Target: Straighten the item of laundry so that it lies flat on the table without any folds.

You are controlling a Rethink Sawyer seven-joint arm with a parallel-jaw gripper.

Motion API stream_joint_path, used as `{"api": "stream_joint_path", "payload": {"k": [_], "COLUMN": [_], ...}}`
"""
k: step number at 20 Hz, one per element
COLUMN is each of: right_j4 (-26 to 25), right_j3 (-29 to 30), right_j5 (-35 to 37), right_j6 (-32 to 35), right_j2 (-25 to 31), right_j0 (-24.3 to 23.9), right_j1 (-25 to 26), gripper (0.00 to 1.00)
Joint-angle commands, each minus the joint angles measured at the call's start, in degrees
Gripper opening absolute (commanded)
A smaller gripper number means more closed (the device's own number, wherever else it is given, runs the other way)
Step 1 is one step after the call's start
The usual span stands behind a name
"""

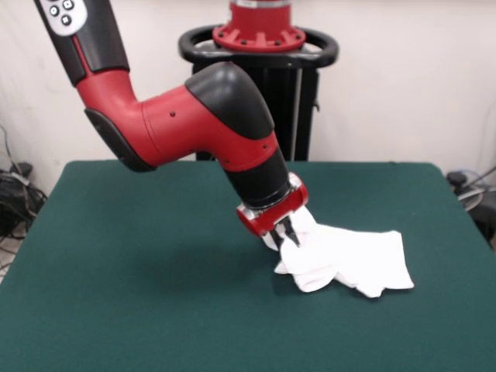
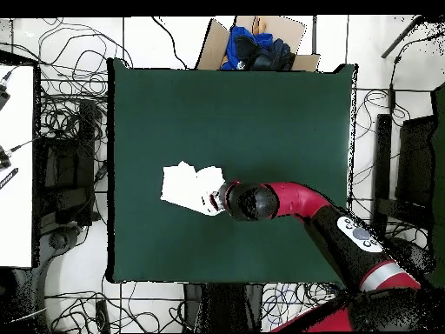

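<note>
here the gripper point(image 1: 288, 235) is clamped on the left edge of the bunched white shirt point(image 1: 353, 262), which lies right of centre on the green table point(image 1: 139, 310); draw that edge low and outward, away from the heap, to open the folds.

We can read no text, label, brand or number in either view. The T-shirt point(image 1: 349, 261), lying right of the desk's point(image 1: 139, 271) middle in the front view, shows us only plain white cloth with no print. On the arm's upper link point(image 1: 62, 14) we see pale buttons, and in the overhead view pale marks point(image 2: 358, 235) on the same link, but no characters we can make out.
</note>
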Motion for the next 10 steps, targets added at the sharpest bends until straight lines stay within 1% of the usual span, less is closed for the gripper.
{"api": "stream_joint_path", "payload": {"k": [1, 9, 10], "right_j4": [-3.16, -3.84, -3.95], "right_j3": [-5.63, -5.36, -4.79], "right_j5": [0.26, -1.31, -2.06], "right_j6": [-1.3, -0.86, -0.15], "right_j2": [-2.43, -2.29, -2.26], "right_j0": [1.12, 1.24, 1.33], "right_j1": [1.27, 0.85, -0.01], "gripper": [0.0, 0.0, 0.0]}}
